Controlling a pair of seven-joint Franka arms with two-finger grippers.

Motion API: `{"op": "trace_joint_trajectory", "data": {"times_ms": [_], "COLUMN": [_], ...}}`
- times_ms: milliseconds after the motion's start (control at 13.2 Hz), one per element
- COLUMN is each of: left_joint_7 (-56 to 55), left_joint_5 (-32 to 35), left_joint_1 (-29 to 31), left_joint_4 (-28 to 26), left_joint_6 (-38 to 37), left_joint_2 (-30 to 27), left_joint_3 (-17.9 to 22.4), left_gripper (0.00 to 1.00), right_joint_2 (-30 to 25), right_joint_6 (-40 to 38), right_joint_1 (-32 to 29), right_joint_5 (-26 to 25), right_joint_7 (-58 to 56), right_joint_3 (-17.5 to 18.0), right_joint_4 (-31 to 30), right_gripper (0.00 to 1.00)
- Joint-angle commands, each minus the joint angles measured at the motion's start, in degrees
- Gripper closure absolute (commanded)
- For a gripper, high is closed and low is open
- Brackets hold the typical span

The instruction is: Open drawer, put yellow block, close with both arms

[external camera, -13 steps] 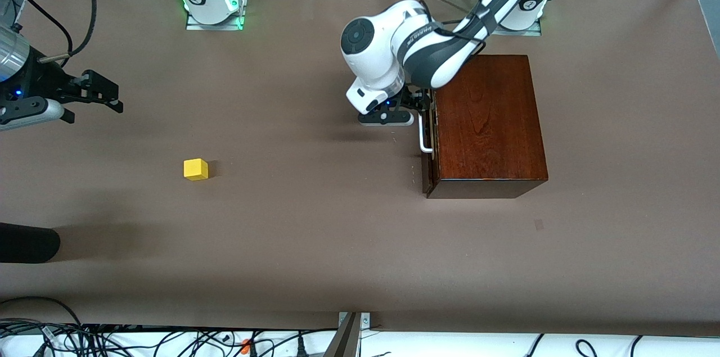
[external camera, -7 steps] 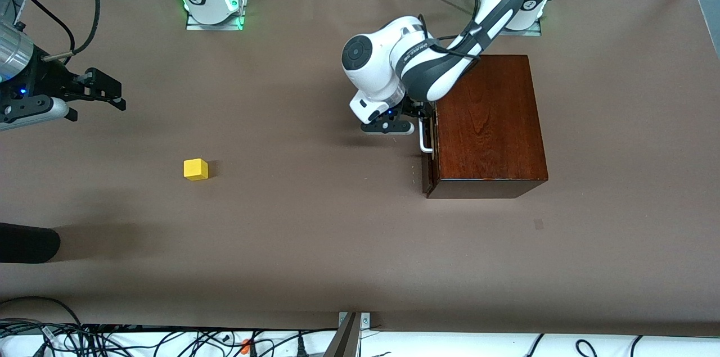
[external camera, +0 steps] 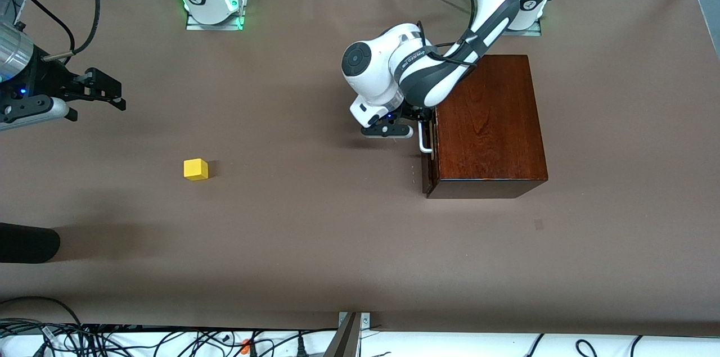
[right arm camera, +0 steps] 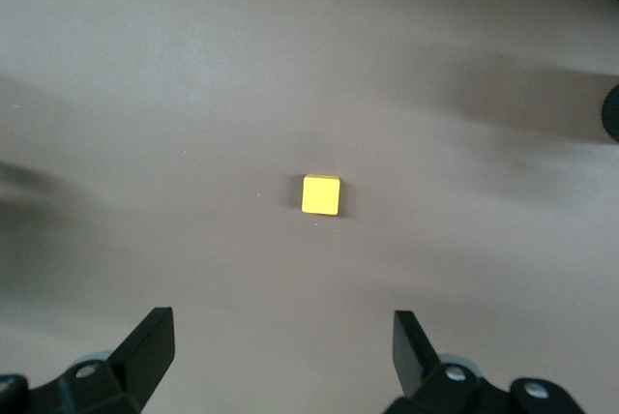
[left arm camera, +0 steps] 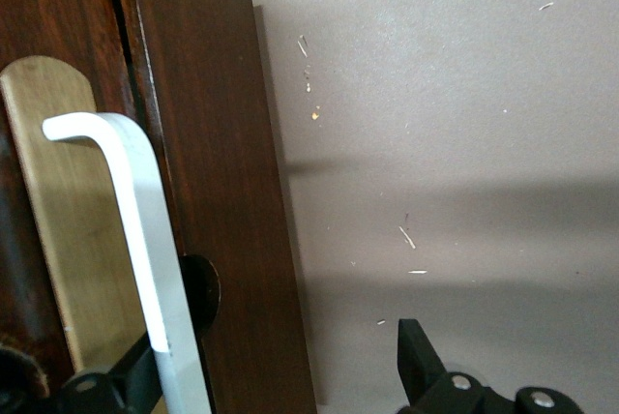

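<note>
Front view, right of the middle of the frame: the drawer (external camera: 427, 146), shut in its dark wooden box (external camera: 486, 123), only the thin dark front showing, with the white handle (external camera: 424, 140) sticking out toward the right arm's end of the table. Box standing on the brown table (external camera: 315, 233), near the left arm's base at the top of the frame.

Lower left part of the frame: the yellow block (external camera: 196, 169), alone on the table, well apart from the box and nearer to the front camera than the handle.

Left gripper (external camera: 419, 121) low in front of the drawer, right at the handle. Left wrist view: white handle (left arm camera: 145, 269) between the two black fingers (left arm camera: 421, 361), fingers spread wide and not squeezing, one beside the drawer front (left arm camera: 218, 201), the other over bare table.

Right gripper (external camera: 107, 93) at the left edge of the front frame, up in the air over the table, waiting. Right wrist view: yellow block (right arm camera: 321, 195) in the middle of the frame, both black fingers (right arm camera: 145, 346) at the bottom, spread apart, holding nothing.
</note>
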Motion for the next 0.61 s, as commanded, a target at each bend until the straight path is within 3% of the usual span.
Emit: {"op": "trace_joint_trajectory", "data": {"times_ms": [0,531], "left_joint_7": [-1.0,-3.38], "left_joint_5": [0.53,-0.52], "left_joint_1": [-1.28,-6.55], "left_joint_4": [1.63,8.92], "left_joint_6": [2.39,2.48], "left_joint_2": [0.75,5.41], "left_joint_3": [-0.12,-0.12], "left_gripper": [0.0,0.0], "right_joint_2": [0.1,0.19], "right_joint_6": [-1.32,-1.32], "right_joint_1": [0.18,0.09], "right_joint_5": [-0.79,-0.79], "right_joint_7": [0.04,0.04], "right_joint_3": [0.1,-0.07], "right_joint_4": [1.41,1.41], "right_gripper": [0.0,0.0]}}
